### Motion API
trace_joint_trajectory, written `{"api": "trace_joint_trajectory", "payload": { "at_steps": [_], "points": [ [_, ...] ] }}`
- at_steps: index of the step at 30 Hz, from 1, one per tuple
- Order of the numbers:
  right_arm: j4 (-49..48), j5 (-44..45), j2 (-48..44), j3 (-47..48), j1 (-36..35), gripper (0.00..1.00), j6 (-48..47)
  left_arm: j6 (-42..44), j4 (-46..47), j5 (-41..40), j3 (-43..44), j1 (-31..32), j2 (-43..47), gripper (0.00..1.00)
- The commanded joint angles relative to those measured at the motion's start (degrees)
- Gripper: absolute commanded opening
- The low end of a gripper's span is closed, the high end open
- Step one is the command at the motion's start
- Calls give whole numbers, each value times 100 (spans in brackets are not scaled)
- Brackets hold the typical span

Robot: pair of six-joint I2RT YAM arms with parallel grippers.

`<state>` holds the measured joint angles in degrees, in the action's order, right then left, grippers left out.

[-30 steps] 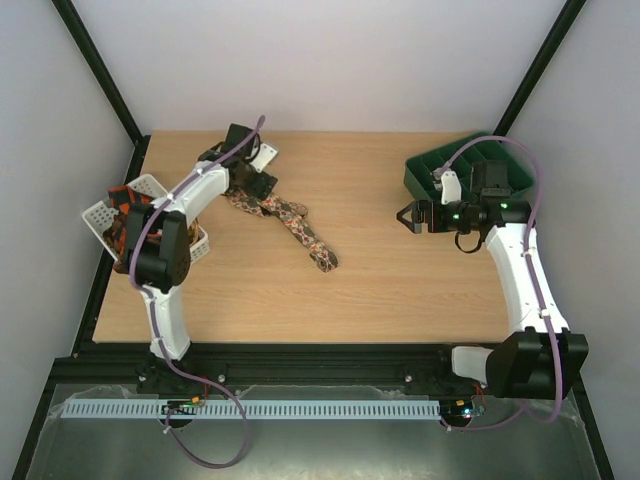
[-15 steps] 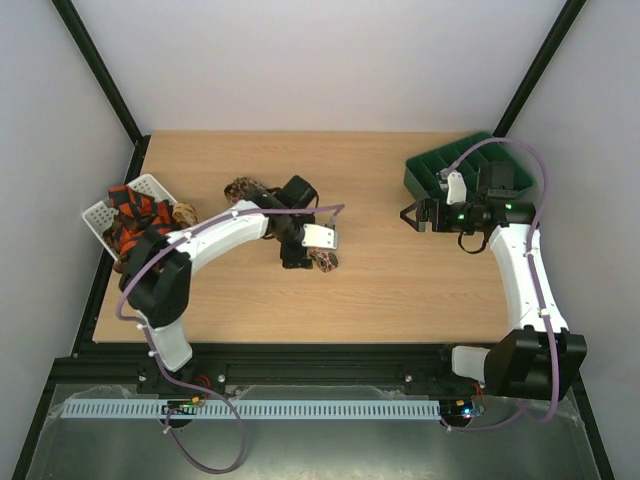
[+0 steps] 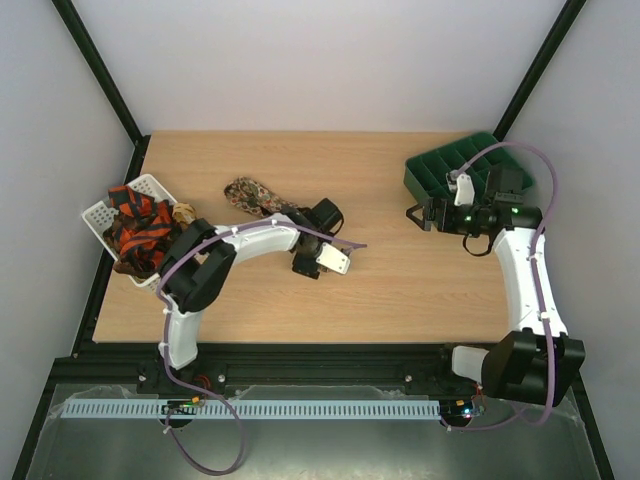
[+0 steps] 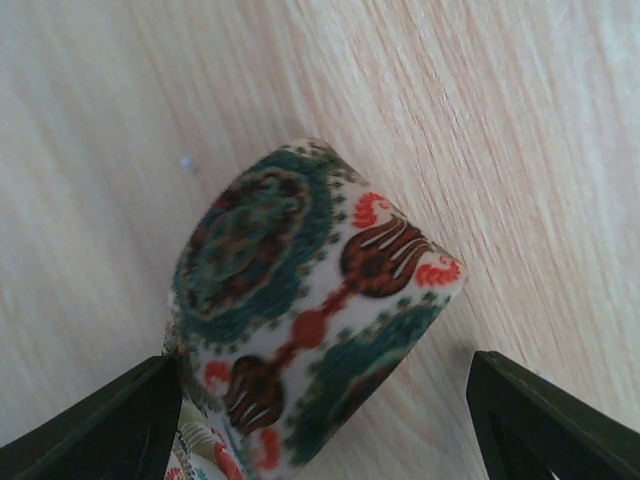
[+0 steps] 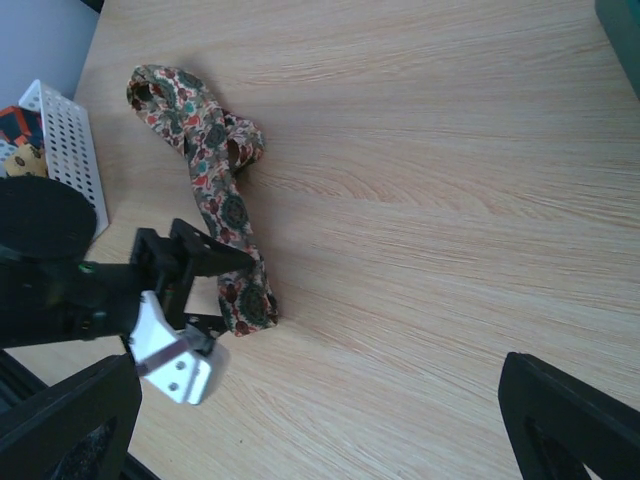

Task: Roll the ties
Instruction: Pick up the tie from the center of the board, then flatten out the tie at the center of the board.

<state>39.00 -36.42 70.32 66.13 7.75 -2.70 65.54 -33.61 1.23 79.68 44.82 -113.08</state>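
Moved rightward to the end of the floral tie (image 3: 252, 194) lying mid-table, straddling it with left gripper (image 4: 320, 405) spread; right gripper (image 3: 413, 216) spread too, idle. Barely begun: nothing rolled yet, other ties (image 3: 140, 226) bundled in basket (image 3: 96, 212)

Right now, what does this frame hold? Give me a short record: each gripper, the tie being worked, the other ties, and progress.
left gripper: open, its fingers either side of the floral tie's near end
floral tie: on the table, near end flat and unrolled, the far end looped over
right gripper: open, holding nothing, near the green tray
other ties: red-orange and black ties heaped in the white basket
progress: rolling barely begun
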Motion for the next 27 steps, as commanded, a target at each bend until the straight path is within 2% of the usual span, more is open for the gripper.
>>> {"api": "trace_joint_trajectory", "payload": {
  "at_steps": [1, 3, 8, 12, 16, 21, 27],
  "points": [
    [1, -209, -171, -118, 93, 99, 122, 482, 333, -460, 47, 118, -304, 79],
    [14, -204, -222, -152, 95, 99, 120, 560, 472, -506, 19, 146, -333, 69],
    [-1, -163, -331, -244, 109, 99, 155, 321, 292, -345, 380, 363, -245, 24],
    [-81, -146, -426, -340, 138, 99, 292, -618, 45, 470, 1174, 419, 51, 4],
    [-137, -55, -491, -393, 165, 98, 370, -1534, 131, 854, 2154, 413, 400, 2],
    [-262, -61, -493, -410, 174, 99, 426, -2676, 615, 957, 3290, 412, 766, 2],
    [-538, -350, -587, -595, 169, 99, 255, -3610, 2211, 518, 3684, 355, 1453, 2]
  ]
}}
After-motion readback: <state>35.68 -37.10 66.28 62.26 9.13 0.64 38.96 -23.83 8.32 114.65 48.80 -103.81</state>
